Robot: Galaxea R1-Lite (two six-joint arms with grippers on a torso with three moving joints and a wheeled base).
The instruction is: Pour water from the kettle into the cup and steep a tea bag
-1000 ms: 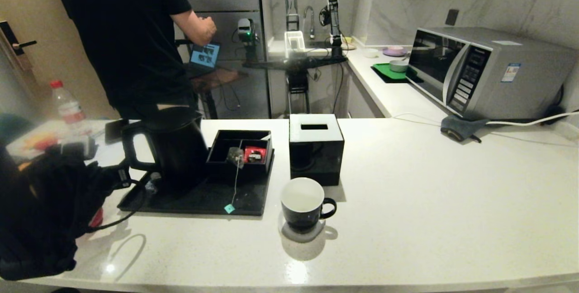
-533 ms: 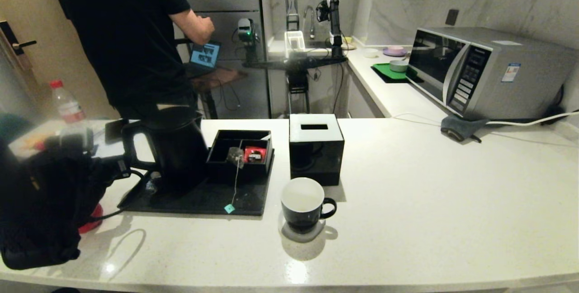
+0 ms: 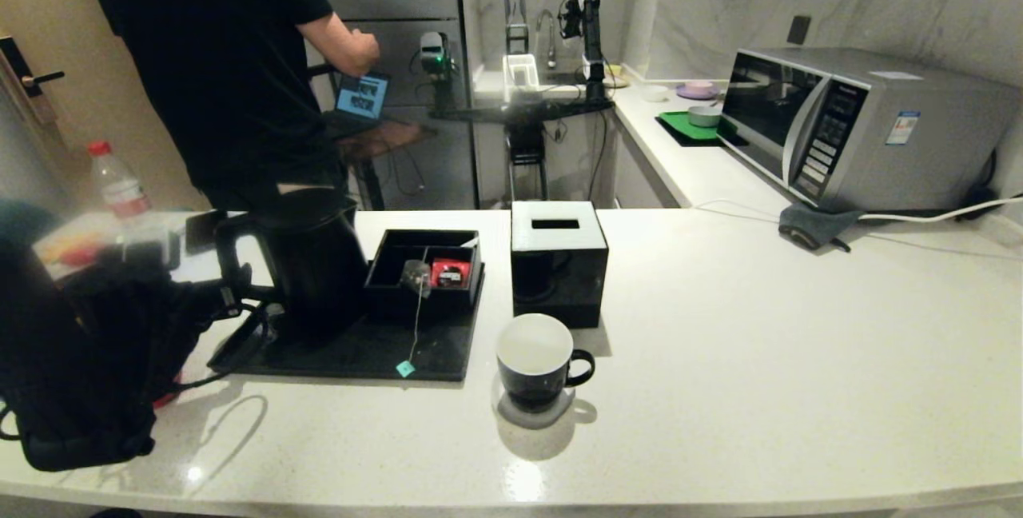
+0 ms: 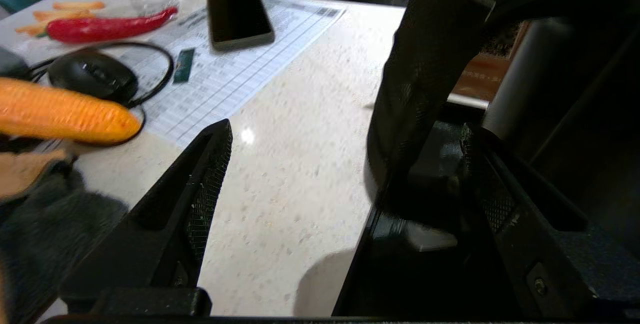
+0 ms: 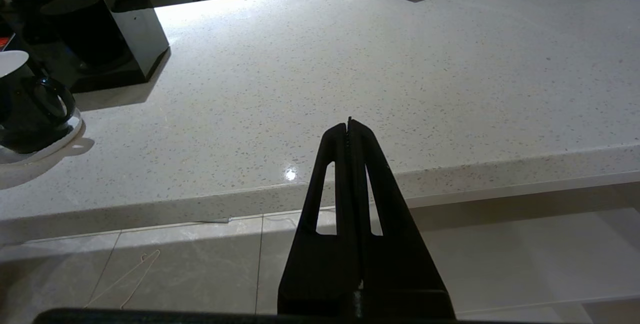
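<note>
While the right gripper is parked shut off the counter edge, the left gripper is spread wide around the kettle handle. The upright handle is straddled, not yet clamped.

The left arm was a bulky matte black mass wrapped in dark fabric, with black cables looping off it. The left gripper had 2 long, tapered black fingers with mesh-textured pads, and 1 small screw showed near its base. The right gripper was 2 slim black fingers, each with a slotted cut-out.
</note>
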